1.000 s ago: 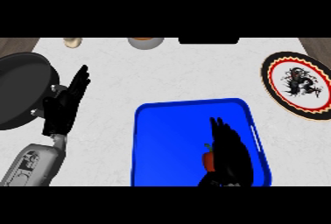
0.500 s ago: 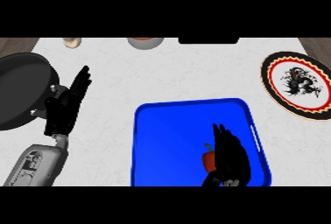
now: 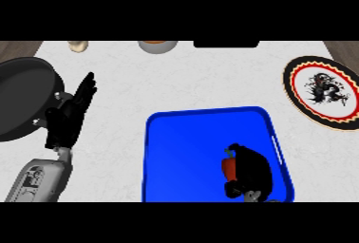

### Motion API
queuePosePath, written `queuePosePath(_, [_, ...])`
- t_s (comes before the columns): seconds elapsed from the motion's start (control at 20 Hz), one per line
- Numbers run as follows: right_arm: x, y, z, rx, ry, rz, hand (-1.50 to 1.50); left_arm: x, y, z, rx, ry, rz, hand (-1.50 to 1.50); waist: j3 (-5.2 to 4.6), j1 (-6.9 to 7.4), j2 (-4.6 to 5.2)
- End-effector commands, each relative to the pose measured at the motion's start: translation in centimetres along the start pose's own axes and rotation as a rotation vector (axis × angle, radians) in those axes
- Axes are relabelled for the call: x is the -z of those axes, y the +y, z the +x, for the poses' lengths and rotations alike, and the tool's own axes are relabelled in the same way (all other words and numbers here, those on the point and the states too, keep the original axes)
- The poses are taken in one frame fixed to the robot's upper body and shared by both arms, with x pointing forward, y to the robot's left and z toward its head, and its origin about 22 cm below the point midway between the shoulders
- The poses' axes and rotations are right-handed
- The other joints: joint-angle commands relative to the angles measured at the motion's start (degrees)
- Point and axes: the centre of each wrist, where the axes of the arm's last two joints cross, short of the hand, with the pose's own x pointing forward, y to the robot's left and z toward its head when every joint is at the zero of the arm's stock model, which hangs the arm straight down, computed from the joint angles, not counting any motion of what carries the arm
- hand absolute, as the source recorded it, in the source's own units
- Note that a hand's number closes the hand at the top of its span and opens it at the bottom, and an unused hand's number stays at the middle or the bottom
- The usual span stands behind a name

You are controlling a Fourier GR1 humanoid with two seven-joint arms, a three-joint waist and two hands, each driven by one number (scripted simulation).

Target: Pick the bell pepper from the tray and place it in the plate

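Once down over bell pepper (image 3: 227,167) in tray (image 3: 182,142), R hand (image 3: 249,172) went from straight fingers to curled round it | lift pending, plate (image 3: 324,92) well apart | L hand (image 3: 70,116) resting, fingers straight

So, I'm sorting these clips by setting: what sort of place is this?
Most likely a kitchen counter: a pale marbled worktop carries a dark pan, a patterned plate and a blue tray with a red bell pepper in it.

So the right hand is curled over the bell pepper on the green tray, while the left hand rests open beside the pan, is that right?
Not quite: the head view shows the tray is blue, not green. The right hand is curled over the bell pepper on it, and the left hand rests open beside the pan.
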Motion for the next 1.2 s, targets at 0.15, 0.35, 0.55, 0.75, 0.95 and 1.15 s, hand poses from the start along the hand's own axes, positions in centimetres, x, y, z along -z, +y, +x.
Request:
queuePosePath(0.15, [0.8, 0.0, -0.9, -0.006, -0.023, -0.071, 1.50, 0.2, 0.5, 1.7, -0.007, 0.008, 0.003, 0.00, 0.01, 0.06, -0.02])
queuePosePath(0.35, [3.3, -2.9, -8.3, -0.067, -0.011, -0.127, 1.50, 0.0, 0.5, 1.2, -0.005, 0.002, 0.015, 0.00, 0.05, -0.39, -0.04])
queuePosePath(0.55, [5.9, -9.6, -18.0, -0.092, 0.068, -0.175, 1.50, -0.1, 0.5, 0.1, -0.007, 0.006, 0.057, 0.00, 0.47, -3.31, 0.70])
queuePosePath(0.75, [6.0, -15.1, -24.0, -0.068, 0.063, -0.237, 1.50, -0.3, 0.9, 0.1, -0.012, 0.013, 0.063, 0.00, 0.71, -3.38, 0.43])
queuePosePath(0.95, [5.1, -21.5, -28.3, -0.010, -0.042, -0.415, 1.50, -0.8, 0.8, -0.6, -0.006, 0.029, 0.048, 0.00, 0.75, -2.40, 0.21])
queuePosePath(1.15, [4.3, -24.6, -31.2, 0.089, -0.200, -0.622, 1.50, -0.4, 0.2, 0.2, -0.022, 0.004, 0.039, 0.00, 0.90, -2.15, 0.06])
